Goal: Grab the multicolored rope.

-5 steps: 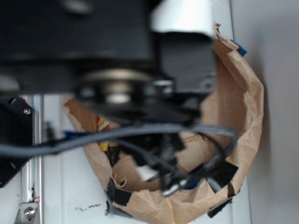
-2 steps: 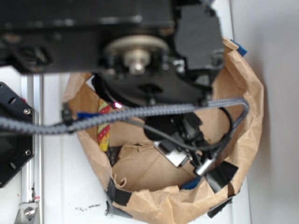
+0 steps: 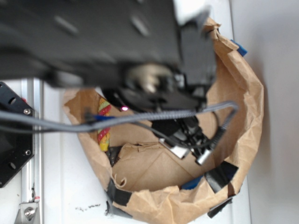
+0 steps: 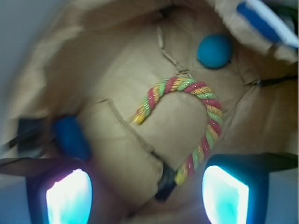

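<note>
The multicolored rope (image 4: 187, 126) lay arched on the floor of the brown paper bag (image 4: 117, 70), ungrasped, near a teal ball (image 4: 214, 50). The end effector (image 4: 147, 196) hovered above, fingers spread wide; descent and closing remained.

Black arm (image 3: 93, 42), grey braided cable (image 3: 140, 119), glowing cyan fingers (image 4: 69, 198)

Paper walls (image 4: 70, 70) hem rope (image 4: 205, 100); teal ball (image 4: 214, 50) seemingly clear

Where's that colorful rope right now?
In the wrist view the rope lies arched on the floor of the brown paper bag, just below the teal ball. From outside, only a bit shows at the bag's left wall.
</note>
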`<state>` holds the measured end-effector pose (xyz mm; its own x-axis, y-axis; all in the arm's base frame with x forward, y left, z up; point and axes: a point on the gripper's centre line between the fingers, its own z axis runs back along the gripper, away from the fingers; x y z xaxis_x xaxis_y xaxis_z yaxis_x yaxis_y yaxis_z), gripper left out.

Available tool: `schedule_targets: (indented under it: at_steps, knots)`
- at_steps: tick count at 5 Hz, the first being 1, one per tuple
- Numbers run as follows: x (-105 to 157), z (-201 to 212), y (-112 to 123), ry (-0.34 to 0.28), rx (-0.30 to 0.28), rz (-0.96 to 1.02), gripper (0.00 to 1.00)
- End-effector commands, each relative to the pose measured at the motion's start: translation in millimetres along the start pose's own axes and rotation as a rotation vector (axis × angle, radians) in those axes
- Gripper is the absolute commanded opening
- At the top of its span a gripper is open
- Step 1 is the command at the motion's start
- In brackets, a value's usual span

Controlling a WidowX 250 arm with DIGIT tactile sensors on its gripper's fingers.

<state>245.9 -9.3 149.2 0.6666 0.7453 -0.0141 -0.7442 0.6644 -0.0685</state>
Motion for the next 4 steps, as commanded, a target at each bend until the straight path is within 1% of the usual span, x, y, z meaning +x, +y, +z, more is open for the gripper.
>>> schedule_targets:
  at_steps: [1, 2, 4]
  knots:
    - [19.9, -31.9, 13.5, -0.058, -0.047, 0.135, 1.00]
    - [26.2, -32.1, 9.1, -0.021, 0.005, 0.136, 1.00]
    - [26.2, -32.1, 9.1, -0.021, 0.005, 0.136, 1.00]
